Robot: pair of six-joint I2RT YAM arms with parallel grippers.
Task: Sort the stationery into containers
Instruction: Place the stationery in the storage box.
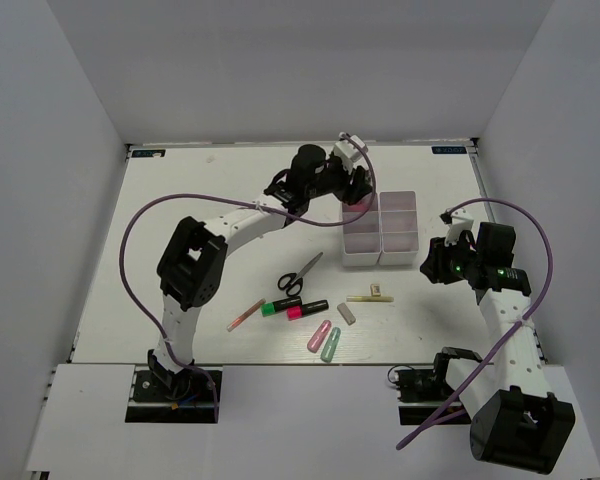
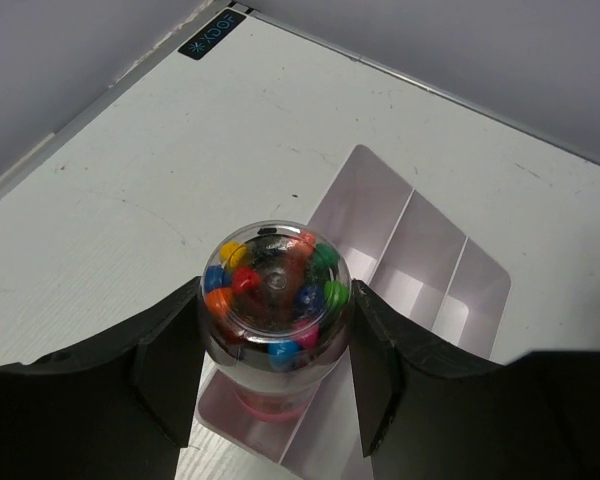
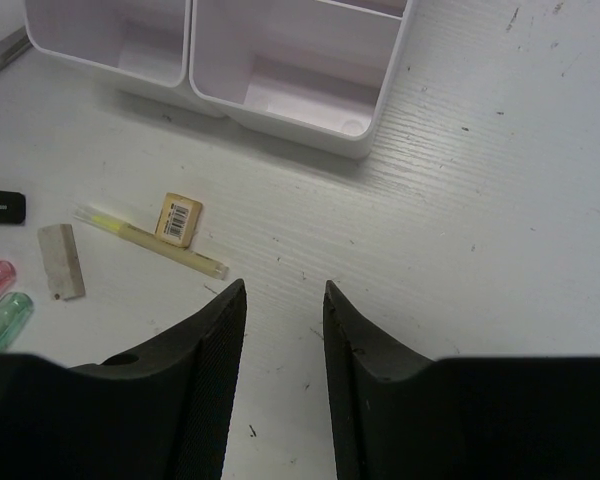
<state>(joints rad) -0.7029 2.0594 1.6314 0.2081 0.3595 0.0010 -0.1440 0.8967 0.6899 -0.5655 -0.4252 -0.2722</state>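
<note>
The left gripper (image 2: pixel 275 350) pinched a clear round pot of coloured balls (image 2: pixel 275 290), pink below, its base hidden from me, just over one compartment of the white translucent divided trays (image 2: pixel 435 255). The right gripper (image 3: pixel 280 340) had its jaws apart, holding nothing, the trays just ahead of them.

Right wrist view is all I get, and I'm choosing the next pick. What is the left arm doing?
Observer: The left gripper grips a small clear round jar over the trays.
Operator: Over which part of them?
Observer: Their far left corner, seen from above.
Operator: Anything loose beyond my left edge?
Observer: Scissors and a thin pink pen lie near the highlighters.
</note>
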